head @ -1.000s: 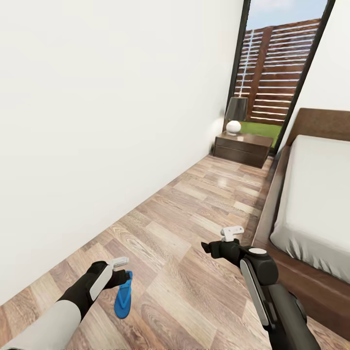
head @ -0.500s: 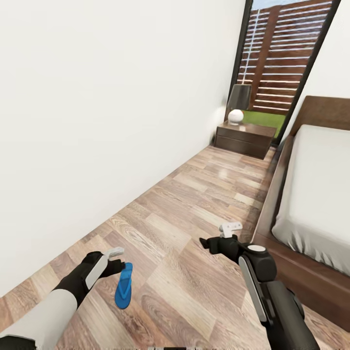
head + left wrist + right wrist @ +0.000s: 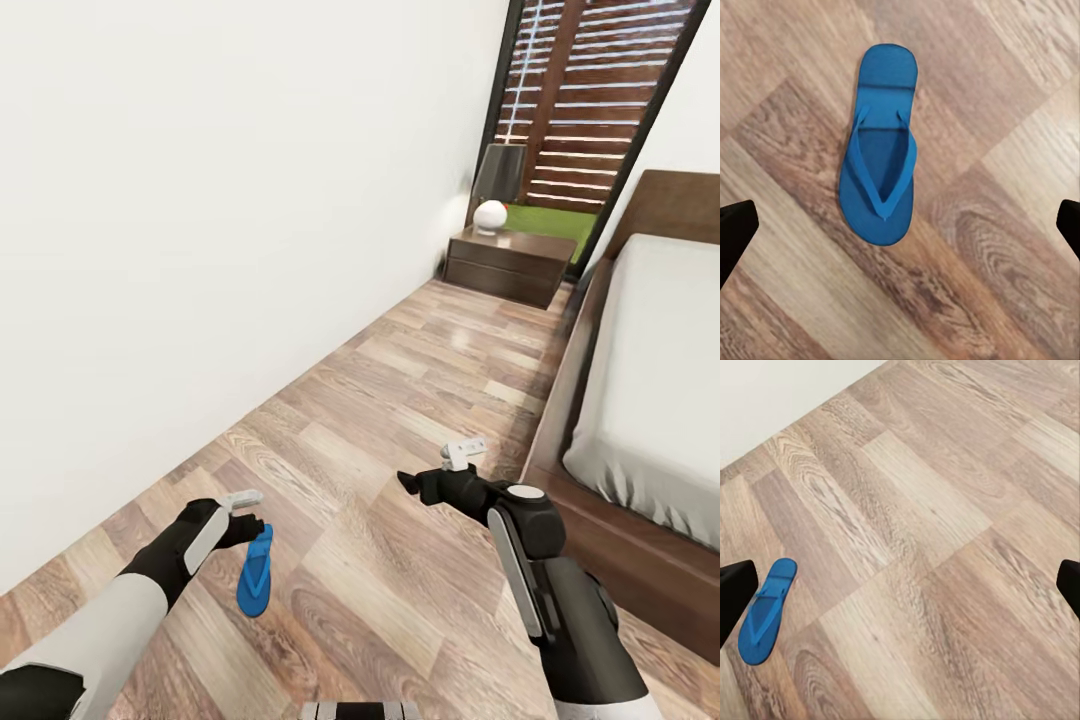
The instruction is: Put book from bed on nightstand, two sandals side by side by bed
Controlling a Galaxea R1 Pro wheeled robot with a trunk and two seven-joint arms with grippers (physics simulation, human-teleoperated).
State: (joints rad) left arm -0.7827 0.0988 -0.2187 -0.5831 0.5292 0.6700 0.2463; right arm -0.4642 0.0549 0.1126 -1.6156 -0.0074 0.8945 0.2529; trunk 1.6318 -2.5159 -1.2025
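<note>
One bright blue sandal lies flat on the wood-plank floor near the white wall. My left gripper hovers just above it, open, and in the left wrist view the sandal lies between the spread fingertips. My right gripper is open over bare floor close to the bed frame, and its wrist view catches the sandal off to one side. The bed with its pale mattress runs along the right. The nightstand stands at the far end. The book is out of view.
A dark-shaded lamp with a white base sits on the nightstand, in front of the tall glass window. The white wall bounds the left side. A floor strip runs between wall and bed frame.
The whole picture has shifted, so the camera has moved. My left gripper sits a little farther above the sandal than before. The sandal stays on the floor.
</note>
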